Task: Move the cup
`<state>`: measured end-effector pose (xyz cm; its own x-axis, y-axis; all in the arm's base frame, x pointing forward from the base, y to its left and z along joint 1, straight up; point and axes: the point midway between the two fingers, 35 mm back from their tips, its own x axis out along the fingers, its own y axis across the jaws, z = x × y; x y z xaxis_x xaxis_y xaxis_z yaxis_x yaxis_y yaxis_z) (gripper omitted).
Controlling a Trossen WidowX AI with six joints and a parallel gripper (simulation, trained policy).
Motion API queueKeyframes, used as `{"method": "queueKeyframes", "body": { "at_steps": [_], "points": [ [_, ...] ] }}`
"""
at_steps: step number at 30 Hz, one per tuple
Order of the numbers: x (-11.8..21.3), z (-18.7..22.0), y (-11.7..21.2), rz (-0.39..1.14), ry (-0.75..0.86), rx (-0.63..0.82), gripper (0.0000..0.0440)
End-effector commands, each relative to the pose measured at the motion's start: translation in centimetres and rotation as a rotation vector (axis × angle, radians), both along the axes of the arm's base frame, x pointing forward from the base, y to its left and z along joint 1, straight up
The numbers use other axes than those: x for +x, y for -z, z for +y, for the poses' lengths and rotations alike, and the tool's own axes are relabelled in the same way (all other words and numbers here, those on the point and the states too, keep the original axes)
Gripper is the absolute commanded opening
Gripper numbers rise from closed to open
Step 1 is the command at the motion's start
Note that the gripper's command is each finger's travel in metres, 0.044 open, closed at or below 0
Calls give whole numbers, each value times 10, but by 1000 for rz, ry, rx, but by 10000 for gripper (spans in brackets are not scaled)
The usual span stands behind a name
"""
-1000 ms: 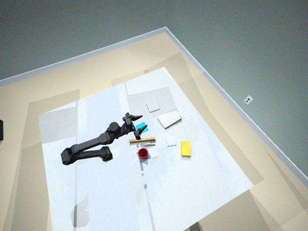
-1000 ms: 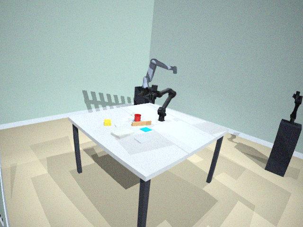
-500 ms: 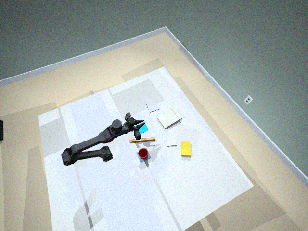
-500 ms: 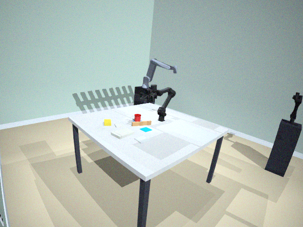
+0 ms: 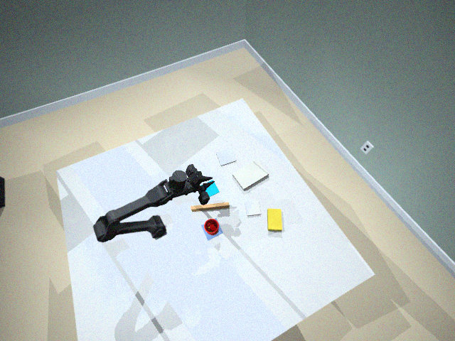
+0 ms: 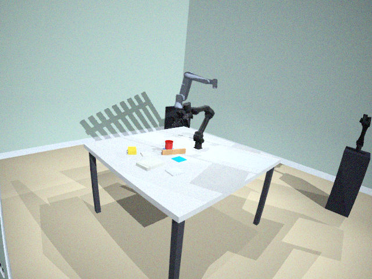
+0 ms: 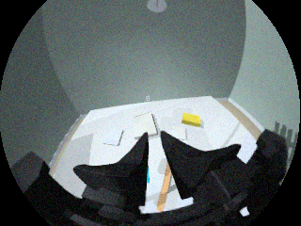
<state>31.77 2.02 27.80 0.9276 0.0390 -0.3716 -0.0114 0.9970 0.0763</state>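
Top view: the red cup (image 5: 211, 226) (image 6: 168, 145) stands upright on the blue pad (image 5: 212, 236), marbles inside. My gripper (image 5: 213, 180) (image 6: 182, 115) (image 7: 153, 134) hangs elsewhere, jaws nearly together on nothing. I judge the cup stiff, light, perhaps slick, its load loose; I should open wide and grasp opposite side walls, keeping it level.
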Motion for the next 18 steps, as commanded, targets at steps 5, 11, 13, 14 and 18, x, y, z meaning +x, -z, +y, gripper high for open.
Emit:
{"method": "queueKeyframes", "body": {
  "at_steps": [5, 11, 13, 14, 18],
  "points": [
    [-1, 5, 8, 119, -5, 19, 80],
    [-4, 6, 17, 222, -3, 21, 88],
    [-5, 6, 20, 256, -1, 20, 90],
    [-5, 7, 21, 274, 0, 19, 92],
    [-8, 6, 27, 343, 3, 13, 96]
  ]
}}
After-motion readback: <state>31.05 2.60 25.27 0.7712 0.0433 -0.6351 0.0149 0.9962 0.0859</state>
